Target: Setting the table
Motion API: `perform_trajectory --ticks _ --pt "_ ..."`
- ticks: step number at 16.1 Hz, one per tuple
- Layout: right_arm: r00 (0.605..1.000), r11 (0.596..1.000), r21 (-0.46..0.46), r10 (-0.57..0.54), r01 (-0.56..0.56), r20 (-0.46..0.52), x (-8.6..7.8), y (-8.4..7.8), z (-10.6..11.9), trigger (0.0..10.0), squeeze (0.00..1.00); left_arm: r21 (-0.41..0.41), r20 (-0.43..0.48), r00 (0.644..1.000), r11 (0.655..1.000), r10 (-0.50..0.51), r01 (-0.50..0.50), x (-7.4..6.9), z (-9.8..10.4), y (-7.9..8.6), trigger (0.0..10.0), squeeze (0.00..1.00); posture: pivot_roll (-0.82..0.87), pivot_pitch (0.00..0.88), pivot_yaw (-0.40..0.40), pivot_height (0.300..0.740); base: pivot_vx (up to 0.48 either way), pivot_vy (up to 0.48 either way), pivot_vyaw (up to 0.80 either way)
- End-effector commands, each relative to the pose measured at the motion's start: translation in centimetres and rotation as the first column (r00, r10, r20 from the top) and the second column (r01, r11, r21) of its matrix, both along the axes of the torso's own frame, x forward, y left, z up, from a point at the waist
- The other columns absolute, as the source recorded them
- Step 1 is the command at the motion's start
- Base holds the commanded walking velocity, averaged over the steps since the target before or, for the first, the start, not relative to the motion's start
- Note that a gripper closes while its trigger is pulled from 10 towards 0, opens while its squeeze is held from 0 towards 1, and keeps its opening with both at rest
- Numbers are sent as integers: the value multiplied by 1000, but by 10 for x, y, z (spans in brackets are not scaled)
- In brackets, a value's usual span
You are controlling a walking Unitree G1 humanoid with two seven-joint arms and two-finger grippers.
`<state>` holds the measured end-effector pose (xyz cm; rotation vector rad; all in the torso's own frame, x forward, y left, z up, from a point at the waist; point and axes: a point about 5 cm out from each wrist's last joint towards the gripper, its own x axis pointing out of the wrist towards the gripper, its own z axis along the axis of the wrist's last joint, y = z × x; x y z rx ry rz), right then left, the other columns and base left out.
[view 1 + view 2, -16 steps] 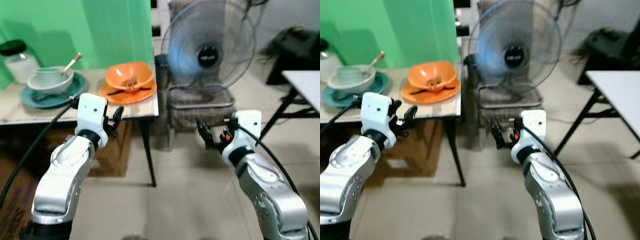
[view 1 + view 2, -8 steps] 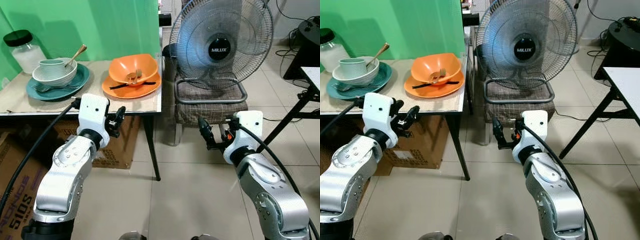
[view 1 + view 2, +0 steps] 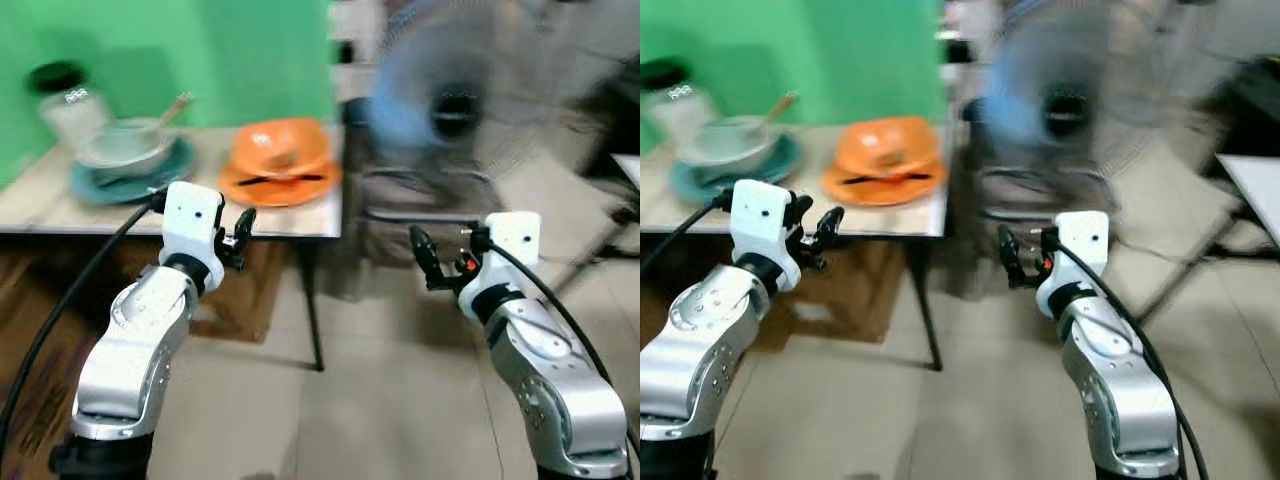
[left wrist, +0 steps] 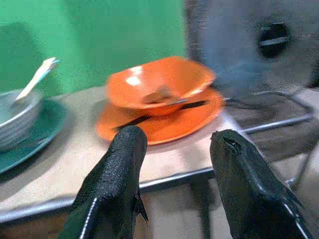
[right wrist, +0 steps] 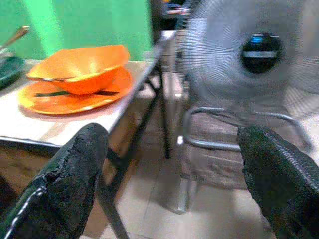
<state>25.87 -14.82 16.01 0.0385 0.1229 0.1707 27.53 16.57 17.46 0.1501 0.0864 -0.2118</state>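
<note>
Now blurred; camera shifted left

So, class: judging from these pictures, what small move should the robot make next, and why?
Probably step closer to the table. Both claws, left and right, are open, holding nothing, and short of the table edge, while the orange bowl on its orange plate sits further in.

You see 2 silver arms with smooth rounded shells. Each arm ends in a white box-shaped wrist block, and a black cable runs from each block back along the arm. The left gripper (image 3: 240, 232) and the right gripper (image 3: 425, 262) each have 2 long black fingers with a rough, grainy surface (image 4: 117, 172). A small orange-red part sits beside the right wrist block.
</note>
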Motion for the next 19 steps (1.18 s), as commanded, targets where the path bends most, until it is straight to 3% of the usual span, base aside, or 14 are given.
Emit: perform_trajectory --ticks 1,19 --pt "1000 1000 12 8 -8 10 1 3 2 10000 0 0 3 1000 1000 -4 4 1 1 0 10000 0 46 0 52 740 364 0 0" --pt "1000 999 41 18 -18 10 3 4 0 10000 0 15 6 999 999 -35 35 1 1 -3 10000 0 58 0 36 740 398 0 0"
